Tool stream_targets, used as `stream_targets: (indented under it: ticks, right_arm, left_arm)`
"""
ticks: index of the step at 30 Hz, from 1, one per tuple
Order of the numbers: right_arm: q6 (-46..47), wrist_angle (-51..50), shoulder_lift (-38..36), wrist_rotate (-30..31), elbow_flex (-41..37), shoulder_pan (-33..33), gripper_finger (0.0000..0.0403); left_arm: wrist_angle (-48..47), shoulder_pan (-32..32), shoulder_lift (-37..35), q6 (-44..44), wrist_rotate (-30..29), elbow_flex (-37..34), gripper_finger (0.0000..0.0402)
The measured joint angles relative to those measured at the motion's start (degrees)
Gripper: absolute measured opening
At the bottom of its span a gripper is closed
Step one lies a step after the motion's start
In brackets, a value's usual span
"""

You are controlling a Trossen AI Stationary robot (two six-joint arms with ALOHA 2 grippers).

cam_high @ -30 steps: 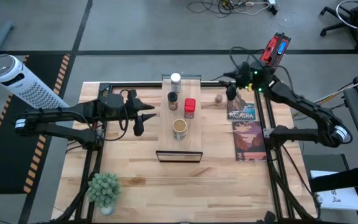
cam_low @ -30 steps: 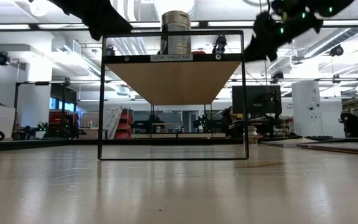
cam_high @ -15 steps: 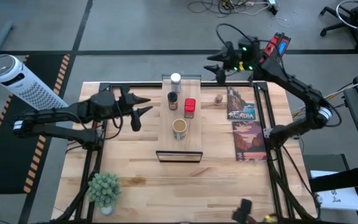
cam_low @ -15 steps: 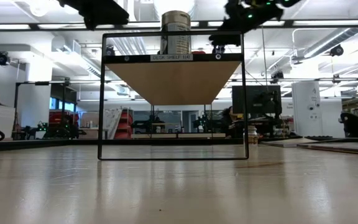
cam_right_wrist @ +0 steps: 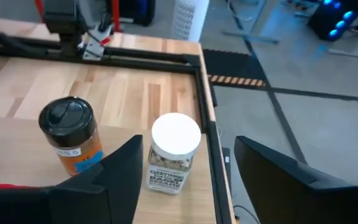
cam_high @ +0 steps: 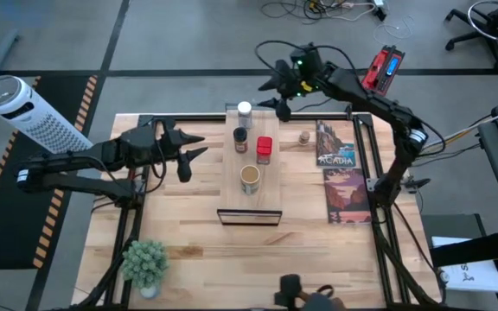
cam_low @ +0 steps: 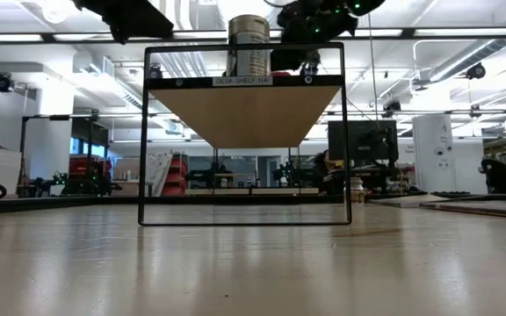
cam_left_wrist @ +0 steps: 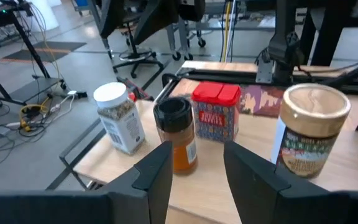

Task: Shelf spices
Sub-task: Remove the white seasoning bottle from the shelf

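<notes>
Pale wood planks make up the tabletop [cam_high: 188,225] in the high view, where a paler raised shelf [cam_high: 271,186] at its middle carries four spices in a line: a white-capped jar [cam_high: 245,111] at the far end, then a black-lidded jar [cam_high: 240,137], a red tin [cam_high: 264,149] beside it, and a tan-topped jar [cam_high: 249,177] nearest. A printed game box [cam_high: 342,177] lies right of the shelf, a small potted plant [cam_high: 145,262] sits at the near left corner, and a white perforated tower [cam_high: 33,111] stands on the floor beyond. The left end effector [cam_high: 188,155] hovers left of the shelf, fingers partly open and empty. The right end effector [cam_high: 277,86] hangs just past the white-capped jar, spread wider and also empty; a second ago it was over the game box, and it has since swung across to the shelf's far end. The low view looks level across the glossy tabletop under the shelf's dark frame [cam_low: 244,132], with the tan-topped jar on top and a bright workshop behind. The left wrist view faces all four spices between two parted fingers [cam_left_wrist: 157,177]. The right wrist view looks down on the white-capped jar and black-lidded jar, with grey floor past the tabletop edge.
</notes>
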Motion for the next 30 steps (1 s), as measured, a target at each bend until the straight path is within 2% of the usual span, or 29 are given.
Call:
stream_targets:
  ticks: [13, 21, 30]
  right_arm:
    - [-2.8, -8.7, 10.6, -0.1, 13.3, 2.4, 0.0315]
    - [-3.7, -8.7, 12.9, -0.8, 14.6, 3.2, 0.0319]
    - [-4.7, -7.8, 13.5, 1.7, 14.5, 3.3, 0.0323]
  left_arm:
    - [-4.2, 0.0, 0.0, -2.1, -2.0, 0.0, 0.0133]
    - [-5.3, 0.0, 0.0, -2.9, -2.1, 0.0, 0.0133]
    - [-5.5, 0.0, 0.0, -2.9, -2.1, 0.0, 0.0133]
